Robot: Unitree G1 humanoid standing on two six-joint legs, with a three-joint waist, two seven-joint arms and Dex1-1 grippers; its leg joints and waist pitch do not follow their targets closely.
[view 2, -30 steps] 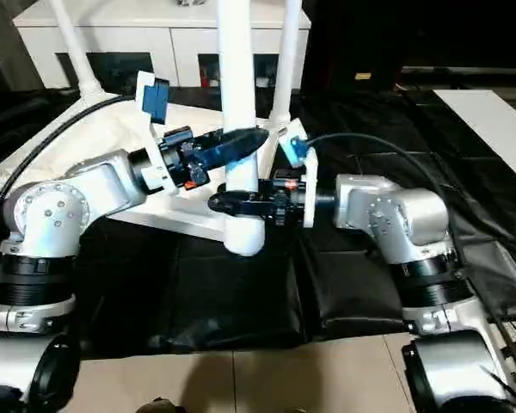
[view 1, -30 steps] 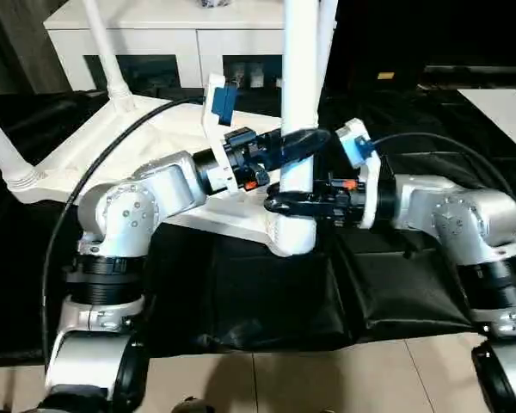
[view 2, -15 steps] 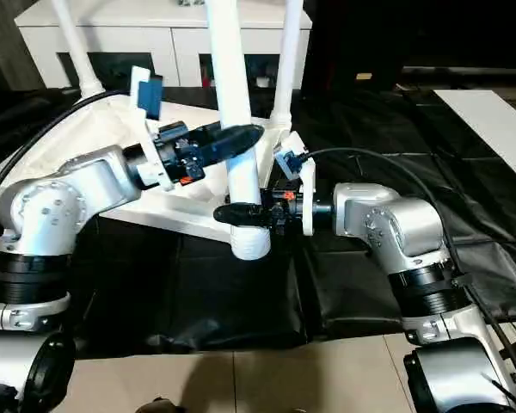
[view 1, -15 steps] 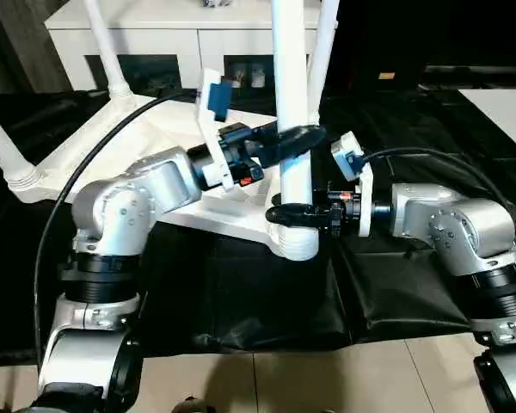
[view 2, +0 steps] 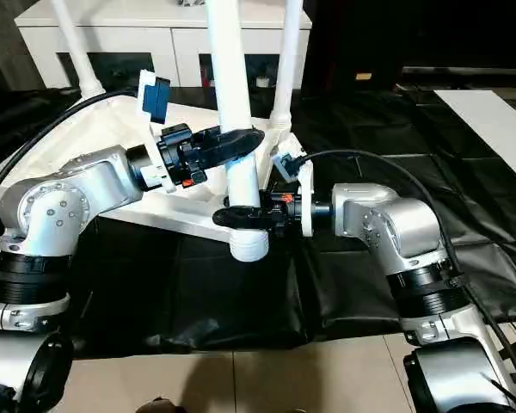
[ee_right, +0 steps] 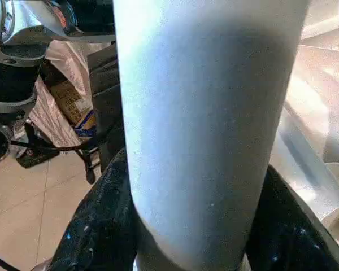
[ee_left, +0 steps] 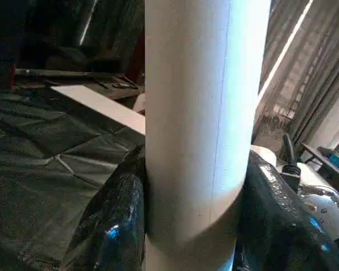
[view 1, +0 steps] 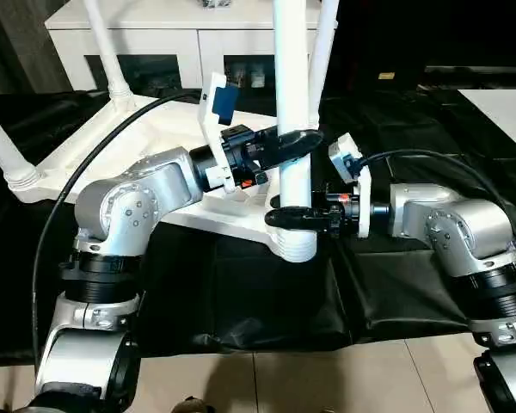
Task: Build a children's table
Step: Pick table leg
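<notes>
Both tools clamped near table leg (view 1: pixel 293 103): left tool (view 1: pixel 294 142) higher, right tool (view 1: pixel 285 217) low by socket.

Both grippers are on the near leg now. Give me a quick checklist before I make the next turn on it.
1. Left gripper closed around the near leg: ok; both black fingers hug it in the left wrist view.
2. Right gripper closed on the same leg, lower, near the base: ok.
3. Leg upright over the tabletop corner: ok, roughly vertical.
4. Leg base fully seated in its socket: not yet; its end still shows below the right gripper.
5. Other legs standing on the upturned top: ok, three show.
6. Left arm's cable away from the leg: ok.
</notes>
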